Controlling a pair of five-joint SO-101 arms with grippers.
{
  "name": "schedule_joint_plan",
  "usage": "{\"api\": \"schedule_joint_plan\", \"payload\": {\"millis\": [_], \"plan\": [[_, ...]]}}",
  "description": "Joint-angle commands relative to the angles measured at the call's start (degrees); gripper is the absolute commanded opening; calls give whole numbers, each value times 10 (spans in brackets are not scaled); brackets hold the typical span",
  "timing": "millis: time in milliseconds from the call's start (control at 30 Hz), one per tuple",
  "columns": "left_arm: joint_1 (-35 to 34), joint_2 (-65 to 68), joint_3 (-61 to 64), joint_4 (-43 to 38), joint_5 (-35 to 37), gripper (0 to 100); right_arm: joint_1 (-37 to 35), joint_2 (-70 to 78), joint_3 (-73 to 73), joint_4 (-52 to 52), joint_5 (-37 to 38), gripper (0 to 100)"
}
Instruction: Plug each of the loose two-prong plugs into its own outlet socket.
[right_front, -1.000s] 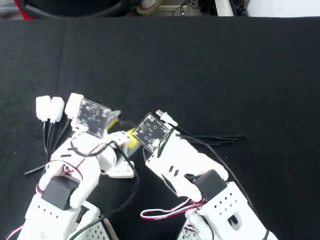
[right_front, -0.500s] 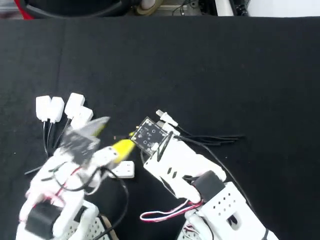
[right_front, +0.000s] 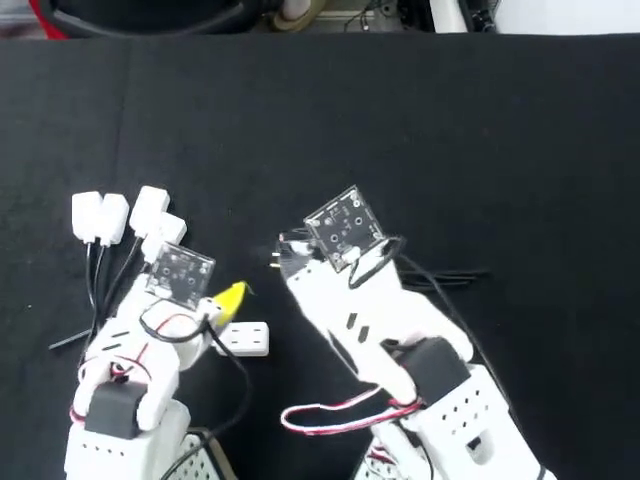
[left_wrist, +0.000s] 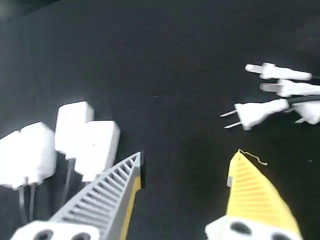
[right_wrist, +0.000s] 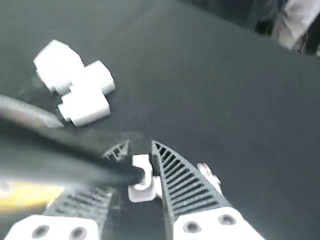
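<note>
**High view.** Four white outlet sockets (right_front: 100, 215) cluster at 9 o'clock on the black tabletop (right_front: 450, 130), with thin black leads (right_front: 95, 270) trailing toward 6 o'clock. The left tool (left_wrist: 187, 156) hovers just at 5 o'clock of the cluster. Its grey and yellow fingers are spread wide and hold nothing. A lone white block (right_front: 245, 340) lies on the tabletop at 4 o'clock of that tool.

The right tool (right_wrist: 138, 145), near the tabletop's centre, pinches a white two-prong plug (right_wrist: 141, 180). The prongs point toward 9 o'clock, well apart from the sockets. The plug's black cord (right_wrist: 55, 167) runs back past the fingers.
</note>
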Motion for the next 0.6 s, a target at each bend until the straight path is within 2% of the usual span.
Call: {"api": "schedule_joint_plan", "payload": {"millis": [0,167,367,567], "plan": [[48,-4,-7,-4,32,274,-40,1,11,-84,-42,11],[65,-4,-4,-56,94,274,-42,1,40,-105,-45,11],[63,-4,45,-174,151,274,-96,1,60,-103,-58,11],[20,-4,30,-177,185,276,-99,1,77,-103,-57,11]]}}
